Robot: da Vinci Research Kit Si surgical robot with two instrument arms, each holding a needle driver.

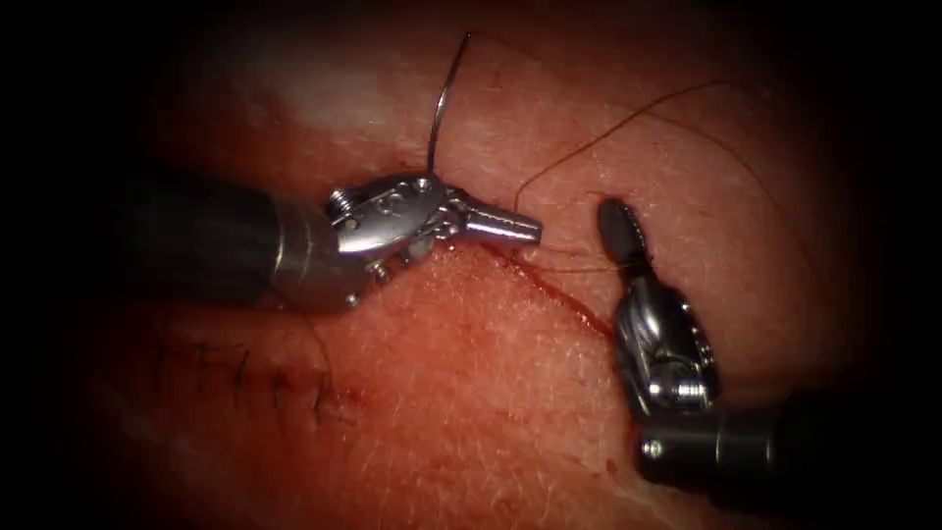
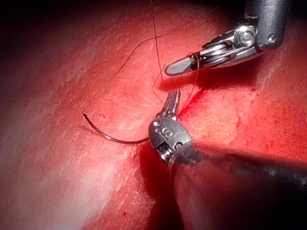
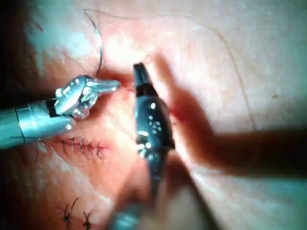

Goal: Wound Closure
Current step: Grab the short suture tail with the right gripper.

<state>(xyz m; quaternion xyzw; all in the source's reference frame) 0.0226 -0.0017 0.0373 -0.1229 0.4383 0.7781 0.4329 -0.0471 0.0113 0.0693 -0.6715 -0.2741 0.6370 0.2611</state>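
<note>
The tissue [image 1: 471, 412] has a short cut [image 1: 559, 294] lined with red fluid, running down to the right. My left tool [image 1: 510, 228] comes in from the left, its jaws shut at the cut's upper end, apparently on the thread [image 1: 628, 123]. The curved needle [image 1: 444, 98] lies free of the tissue to the left of the cut; its tail end is hidden behind the left tool's wrist [image 2: 165, 134]. The needle [image 2: 103, 134] also arcs away from that wrist. My right tool [image 1: 618, 231] stands just right of the cut, jaws shut, with thread [image 2: 195, 62] looped across them.
A row of dark finished stitches [image 1: 265, 383] sits on the tissue at lower left, also seen as stitches [image 3: 81, 146]. Slack thread arcs widely over the tissue to the upper right of the cut. The right tool's shaft [image 1: 726, 451] enters from lower right.
</note>
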